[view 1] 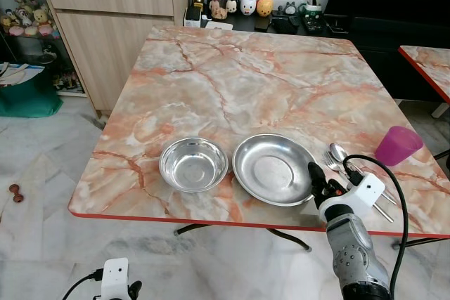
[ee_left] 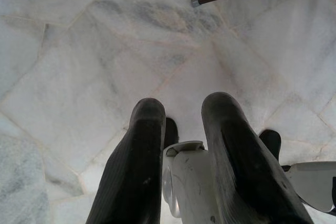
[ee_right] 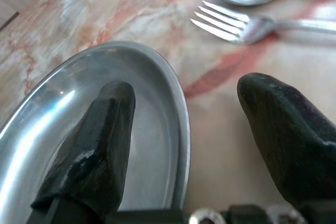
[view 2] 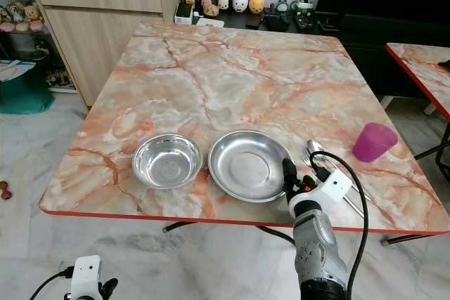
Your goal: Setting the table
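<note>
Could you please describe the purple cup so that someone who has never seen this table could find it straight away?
Start at the marble-patterned table with the red edge and go to its near right side. Past the steel plate, where the right pincer hangs open over the rim, lie a spoon and a fork. Just beyond them stands the purple cup, the only coloured, translucent item among the bare metal tableware.

Silver right arm (view 1: 355, 251) with white wrist block, looping black cable, black-fingered tool (view 1: 314, 177).
</note>
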Controlling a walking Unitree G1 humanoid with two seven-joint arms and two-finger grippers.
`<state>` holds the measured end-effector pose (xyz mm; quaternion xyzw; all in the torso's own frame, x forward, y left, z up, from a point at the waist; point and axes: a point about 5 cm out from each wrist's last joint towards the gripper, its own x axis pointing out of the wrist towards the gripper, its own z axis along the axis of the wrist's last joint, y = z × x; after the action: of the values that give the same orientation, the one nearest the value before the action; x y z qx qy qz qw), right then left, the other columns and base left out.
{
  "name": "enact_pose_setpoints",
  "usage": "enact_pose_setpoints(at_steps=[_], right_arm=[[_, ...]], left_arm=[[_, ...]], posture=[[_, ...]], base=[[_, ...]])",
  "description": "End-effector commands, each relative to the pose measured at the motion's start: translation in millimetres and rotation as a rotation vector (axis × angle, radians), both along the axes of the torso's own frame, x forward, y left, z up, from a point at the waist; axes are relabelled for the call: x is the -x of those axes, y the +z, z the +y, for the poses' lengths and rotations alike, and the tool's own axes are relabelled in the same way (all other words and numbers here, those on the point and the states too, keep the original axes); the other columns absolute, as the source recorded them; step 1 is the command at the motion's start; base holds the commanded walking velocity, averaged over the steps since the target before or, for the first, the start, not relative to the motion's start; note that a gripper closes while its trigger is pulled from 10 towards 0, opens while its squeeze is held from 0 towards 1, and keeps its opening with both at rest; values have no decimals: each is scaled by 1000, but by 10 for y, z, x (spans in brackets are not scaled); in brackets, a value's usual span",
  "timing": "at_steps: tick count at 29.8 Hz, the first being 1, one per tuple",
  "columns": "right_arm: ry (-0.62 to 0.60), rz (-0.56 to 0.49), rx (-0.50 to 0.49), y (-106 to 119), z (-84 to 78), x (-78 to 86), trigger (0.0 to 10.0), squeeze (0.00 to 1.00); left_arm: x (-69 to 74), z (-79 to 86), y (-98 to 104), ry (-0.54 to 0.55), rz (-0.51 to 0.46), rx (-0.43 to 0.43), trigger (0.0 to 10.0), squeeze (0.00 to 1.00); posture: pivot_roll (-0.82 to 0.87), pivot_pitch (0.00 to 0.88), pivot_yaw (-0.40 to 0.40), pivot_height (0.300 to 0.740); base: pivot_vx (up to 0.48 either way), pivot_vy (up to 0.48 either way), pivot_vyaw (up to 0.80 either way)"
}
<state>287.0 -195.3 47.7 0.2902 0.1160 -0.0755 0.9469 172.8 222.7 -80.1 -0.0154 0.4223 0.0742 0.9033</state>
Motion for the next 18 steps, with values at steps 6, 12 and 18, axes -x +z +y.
enact_pose_setpoints(at_steps=[6, 12, 18], right_arm=[[30, 15, 119, -13, -26, -10, 10000, 0], [34, 12, 111, -20, 6, -15, 10000, 0], [47, 35, 135, -60, 22, -13, 10000, 0]], left_arm=[[40, -16, -23, -5, 16, 6, 10000, 0], [42, -19, -25, -5, 16, 7, 10000, 0], [35, -28, -23, -17, 17, 3, 10000, 0]], posture=[[28, 14, -94, 740], [30, 15, -95, 740], [32, 14, -95, 740]], base=[[0, 0, 0], [0, 0, 0], [0, 0, 0]])
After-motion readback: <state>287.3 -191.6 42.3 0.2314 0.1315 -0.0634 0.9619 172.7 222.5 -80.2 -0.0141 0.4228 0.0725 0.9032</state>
